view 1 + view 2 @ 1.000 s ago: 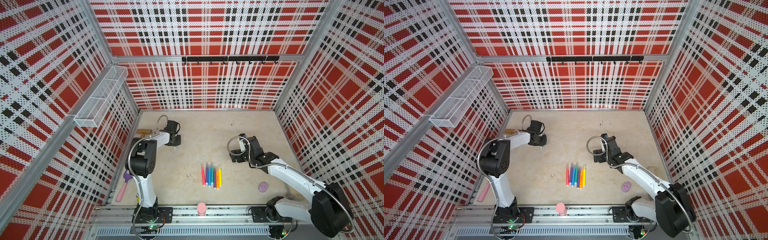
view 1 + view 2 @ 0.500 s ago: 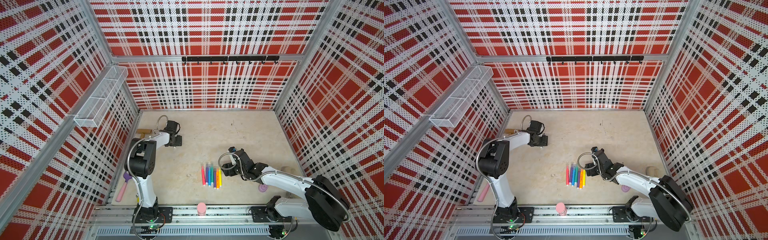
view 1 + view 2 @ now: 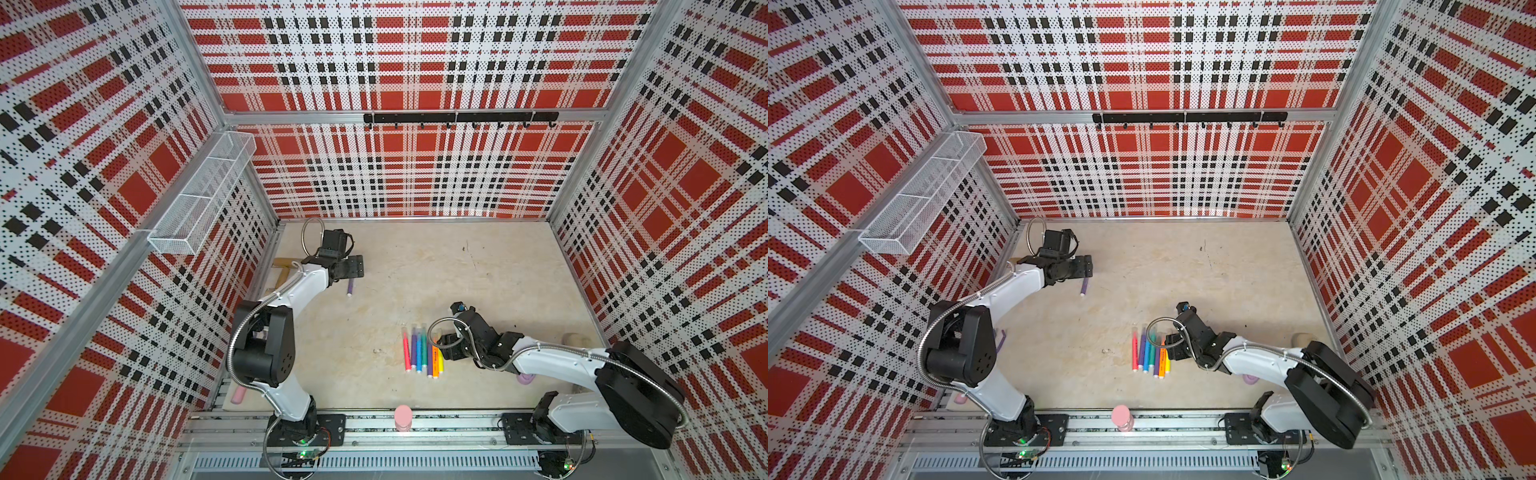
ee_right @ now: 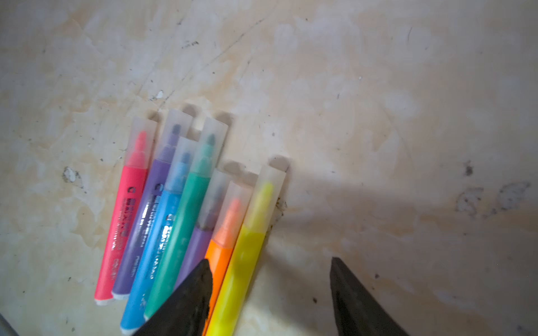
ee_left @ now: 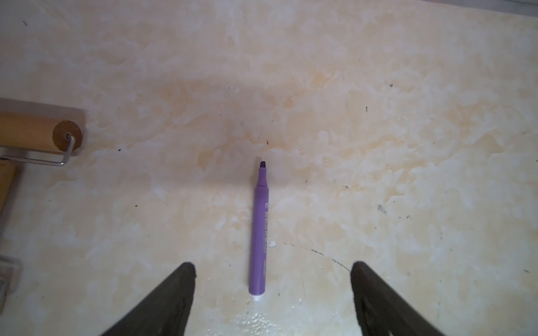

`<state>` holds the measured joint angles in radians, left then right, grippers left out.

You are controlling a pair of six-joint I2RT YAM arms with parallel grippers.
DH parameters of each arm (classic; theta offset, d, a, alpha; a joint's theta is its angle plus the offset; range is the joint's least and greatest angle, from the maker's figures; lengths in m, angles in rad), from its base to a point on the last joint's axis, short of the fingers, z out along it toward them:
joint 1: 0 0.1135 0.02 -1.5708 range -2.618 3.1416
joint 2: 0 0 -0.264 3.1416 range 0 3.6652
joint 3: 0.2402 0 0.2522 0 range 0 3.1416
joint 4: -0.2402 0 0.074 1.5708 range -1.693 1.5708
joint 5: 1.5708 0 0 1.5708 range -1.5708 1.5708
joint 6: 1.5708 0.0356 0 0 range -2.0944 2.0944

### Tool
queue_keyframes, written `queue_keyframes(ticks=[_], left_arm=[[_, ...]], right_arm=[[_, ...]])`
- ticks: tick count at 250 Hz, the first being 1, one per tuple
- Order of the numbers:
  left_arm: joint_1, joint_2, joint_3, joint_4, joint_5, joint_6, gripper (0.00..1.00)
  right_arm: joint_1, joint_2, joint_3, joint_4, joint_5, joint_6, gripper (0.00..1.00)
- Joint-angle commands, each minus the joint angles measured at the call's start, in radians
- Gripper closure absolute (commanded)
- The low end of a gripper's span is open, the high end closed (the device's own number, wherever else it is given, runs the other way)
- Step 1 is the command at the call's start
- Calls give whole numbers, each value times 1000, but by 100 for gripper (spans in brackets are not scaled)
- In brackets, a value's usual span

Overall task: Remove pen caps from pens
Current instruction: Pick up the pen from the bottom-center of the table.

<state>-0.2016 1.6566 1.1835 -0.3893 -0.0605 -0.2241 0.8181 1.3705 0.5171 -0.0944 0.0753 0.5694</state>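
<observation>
**Fig. Cap removal, early stage.** The left gripper (image 5: 272, 266) hangs above the tabletop with its jaws spread wide and empty. An uncapped purple pen (image 5: 258, 232) lies flat just below it, centred between the two fingers. Its chisel tip points away from the hand and its white end plug is nearest the hand. Its cap is not visible in any view. A wooden roller (image 5: 37, 132) lies well off to one side of this hand.

The right gripper (image 4: 270, 260) sits low over a row of seven pens (image 3: 422, 351), jaws partly open and holding nothing. The yellow pen (image 4: 247, 256), outermost in the row, lies between the fingers. One finger (image 4: 186, 302) overlaps the orange pen (image 4: 219, 256) beside it, and the opposite finger stands over bare table. Whether either finger touches a pen cannot be told. The other five pens are pink-red, purple, blue, teal-green and a second purple. They lie side by side beyond the overlapping finger. All seven carry translucent caps (image 4: 269, 195) at the end farther from the hand.

Progress, as judged: one pen of eight is uncapped and seven remain. The yellow pen appears to be next. A clean grasp calls for taking it without dragging its orange neighbour.
</observation>
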Motion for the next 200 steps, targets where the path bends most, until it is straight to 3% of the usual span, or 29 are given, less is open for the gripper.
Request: queue_keyframes(ticks=[1,60,98,200], left_arm=[[-19,-104,-25,34,-13,-1,12],[-113,-258,-88,80,-21,-1,11],[-137,-316,-107,92,1,-7,10],[-223,-517,-183,163,199,-49,10]], right_arm=[[15,43,39,10,83,41,34],[44,139,90,5,100,59,40],[76,200,136,-63,153,69,58],[87,224,154,-148,275,82,85]])
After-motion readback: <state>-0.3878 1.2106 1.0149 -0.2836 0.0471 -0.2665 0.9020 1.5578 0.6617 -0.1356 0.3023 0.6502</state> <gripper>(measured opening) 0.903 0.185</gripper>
